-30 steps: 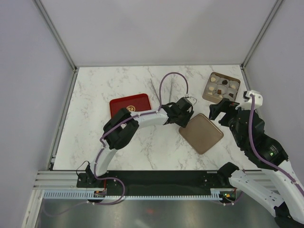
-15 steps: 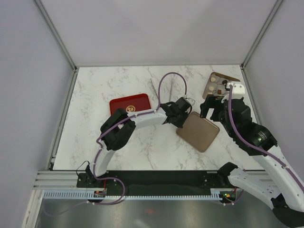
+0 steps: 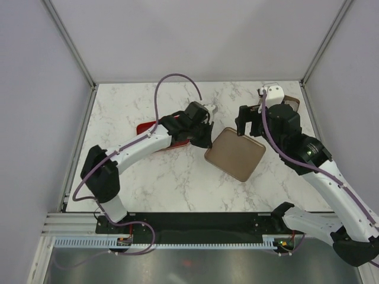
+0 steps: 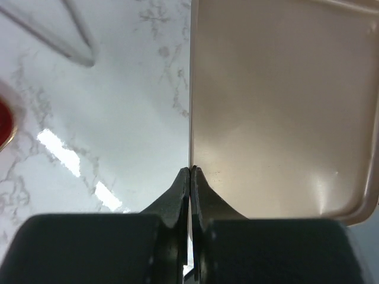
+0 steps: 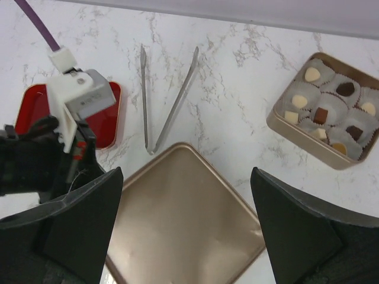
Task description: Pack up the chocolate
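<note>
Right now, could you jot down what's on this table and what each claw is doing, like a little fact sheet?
Left claw: shut on the edge of the lid
Right claw: open, holding nothing, above the lid
Box: uncovered, apart from both claws
Chocolates: cream and dark pieces sitting in the box
Tongs: lying on the table, untouched
Red tray: near the left claw

Glossy marble-look table (image 3: 154,177), bronze metal lid (image 3: 235,155) w/ satin sheen, shiny steel tongs (image 5: 144,100), glossy red tray (image 5: 32,100)
</note>
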Tool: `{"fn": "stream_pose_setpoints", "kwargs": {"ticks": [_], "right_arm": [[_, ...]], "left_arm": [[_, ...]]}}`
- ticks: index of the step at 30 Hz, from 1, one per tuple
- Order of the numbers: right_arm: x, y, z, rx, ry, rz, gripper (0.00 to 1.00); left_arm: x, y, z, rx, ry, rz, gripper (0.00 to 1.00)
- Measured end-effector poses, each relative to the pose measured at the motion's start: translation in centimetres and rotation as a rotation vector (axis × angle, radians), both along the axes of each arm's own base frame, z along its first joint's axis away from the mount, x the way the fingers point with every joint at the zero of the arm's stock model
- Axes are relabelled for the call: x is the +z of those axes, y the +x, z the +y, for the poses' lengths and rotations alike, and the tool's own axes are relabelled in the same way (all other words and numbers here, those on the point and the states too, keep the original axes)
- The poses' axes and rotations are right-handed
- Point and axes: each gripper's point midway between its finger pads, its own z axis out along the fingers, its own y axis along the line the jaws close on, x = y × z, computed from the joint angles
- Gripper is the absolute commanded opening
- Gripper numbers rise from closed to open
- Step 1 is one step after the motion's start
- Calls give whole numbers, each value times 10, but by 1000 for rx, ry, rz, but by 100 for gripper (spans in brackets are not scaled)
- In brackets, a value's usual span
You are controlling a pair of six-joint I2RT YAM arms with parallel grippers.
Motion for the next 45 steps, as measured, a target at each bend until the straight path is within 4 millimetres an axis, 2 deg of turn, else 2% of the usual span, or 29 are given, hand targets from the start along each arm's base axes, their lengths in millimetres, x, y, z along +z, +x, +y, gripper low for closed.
{"fn": "stream_pose_setpoints", "kwargs": {"ticks": [5,7,10,14,16,20,22,26,29,31,36,40,45], "right_arm": [[-3,19,25,106,-73,-15,96],[-9,23,32,134,-127,-9,95],[-18,24,56,207,-227,-11,94],[-32,3,105,357,-345,-40,93],[-33,-15,127,434,-384,-73,92],[-33,-44,155,530,-464,-145,89],[-45,-54,166,559,-526,-164,88],[-88,-69,180,600,-729,-160,88],[-108,-77,188,627,-845,-170,88],[-112,-78,189,620,-907,-184,88],[-121,-62,182,541,-1062,-206,87],[-132,-50,177,503,-1158,-212,83],[-135,-39,172,455,-1243,-219,77]], "left_arm": [[15,15,47,107,-25,43,2],[15,22,59,142,-11,54,2],[14,30,77,188,8,85,2],[22,43,93,234,4,96,2],[29,50,98,252,-7,92,2],[38,57,104,270,-28,94,2],[37,57,106,274,-26,99,2],[35,54,109,279,-15,115,2],[32,54,112,289,-12,125,2],[31,55,115,298,-8,132,2],[23,51,121,310,4,153,2],[19,43,126,314,20,175,2],[19,33,131,315,25,181,2]]}}
